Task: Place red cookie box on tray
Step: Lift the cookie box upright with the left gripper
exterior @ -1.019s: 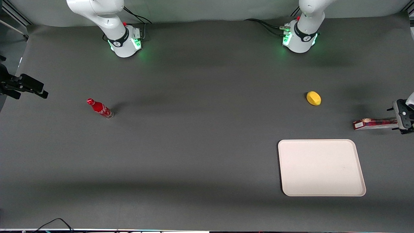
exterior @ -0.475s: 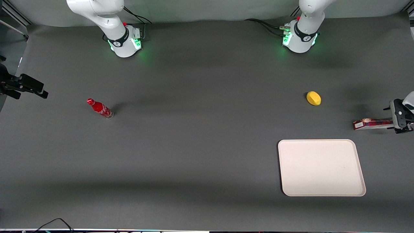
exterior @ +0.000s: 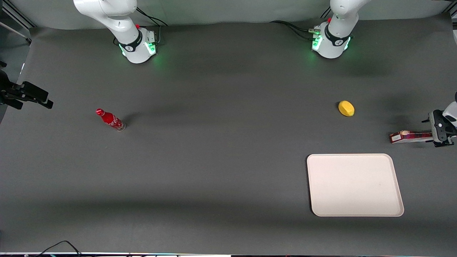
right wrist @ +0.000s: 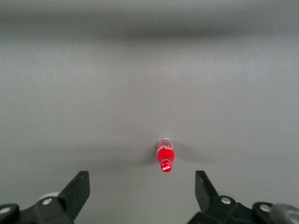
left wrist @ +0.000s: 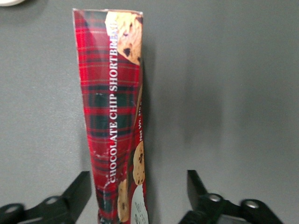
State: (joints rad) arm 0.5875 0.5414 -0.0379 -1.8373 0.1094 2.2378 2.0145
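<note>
Straddling: the claw (left wrist: 140, 196) sits over one end of the red cookie box (left wrist: 114, 112), fingers spread wide, one on each side of the carton.
Claw state: open and empty; one finger (left wrist: 77, 193) is just beside the box's edge, the other finger (left wrist: 198, 189) stands clear with a gap of bare surface between.
Box position: lying on the dark surface (exterior: 214, 160) toward the working arm's end, farther from the front camera than the tray (exterior: 355, 185) and apart from it.
Long axis: in the wrist view the box runs straight away from the claw; in the front view it lies lengthwise along the table, with the claw (exterior: 441, 132) at its outer end.
Offset: the box is not centred between the fingers, so closing would likely nudge it sideways before it seats.
Coming move: probably a descent and squeeze across the narrow width.
Nearby: a lemon (exterior: 346, 108) lies well clear of the box.
</note>
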